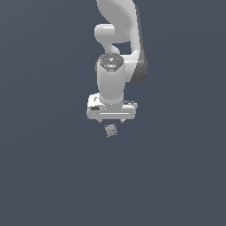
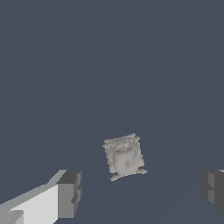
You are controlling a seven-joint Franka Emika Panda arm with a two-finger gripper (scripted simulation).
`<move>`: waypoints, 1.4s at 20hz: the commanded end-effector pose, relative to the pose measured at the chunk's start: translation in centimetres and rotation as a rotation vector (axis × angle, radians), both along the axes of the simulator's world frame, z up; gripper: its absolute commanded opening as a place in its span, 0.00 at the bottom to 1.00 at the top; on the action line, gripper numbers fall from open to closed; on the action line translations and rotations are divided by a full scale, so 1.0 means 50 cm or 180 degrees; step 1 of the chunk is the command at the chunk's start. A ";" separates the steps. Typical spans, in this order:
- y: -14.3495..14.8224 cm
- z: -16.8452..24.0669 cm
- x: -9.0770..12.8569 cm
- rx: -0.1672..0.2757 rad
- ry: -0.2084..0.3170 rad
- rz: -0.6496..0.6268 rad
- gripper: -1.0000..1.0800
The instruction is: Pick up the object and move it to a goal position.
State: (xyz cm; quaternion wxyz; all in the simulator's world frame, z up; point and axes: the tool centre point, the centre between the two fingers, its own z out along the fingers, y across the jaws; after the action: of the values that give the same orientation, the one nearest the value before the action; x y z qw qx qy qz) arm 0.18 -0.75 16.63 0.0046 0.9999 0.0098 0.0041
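While the gripper (image 1: 111,120) hangs with its fingers (image 2: 70,192) spread wide apart, the cube (image 2: 124,156) lies between them in the wrist view, touching neither pad. Seen from the exterior view, it sits just below the fingertips, probably resting on the flat dark surface (image 1: 48,167). Behind rises the white arm (image 1: 115,53); nothing blocks the cube.

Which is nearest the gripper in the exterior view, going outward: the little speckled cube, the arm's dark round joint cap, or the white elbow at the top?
1. Speckled cube, just below the gripper.
2. Dark round joint cap, above, on the wrist.
3. White elbow, highest up the arm.
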 end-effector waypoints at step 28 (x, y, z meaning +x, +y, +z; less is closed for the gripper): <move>-0.028 -0.099 -0.038 -0.0020 0.0036 0.0418 0.96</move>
State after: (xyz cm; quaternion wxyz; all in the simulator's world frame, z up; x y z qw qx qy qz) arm -1.45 -2.43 12.51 0.0095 0.9981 0.0616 -0.0016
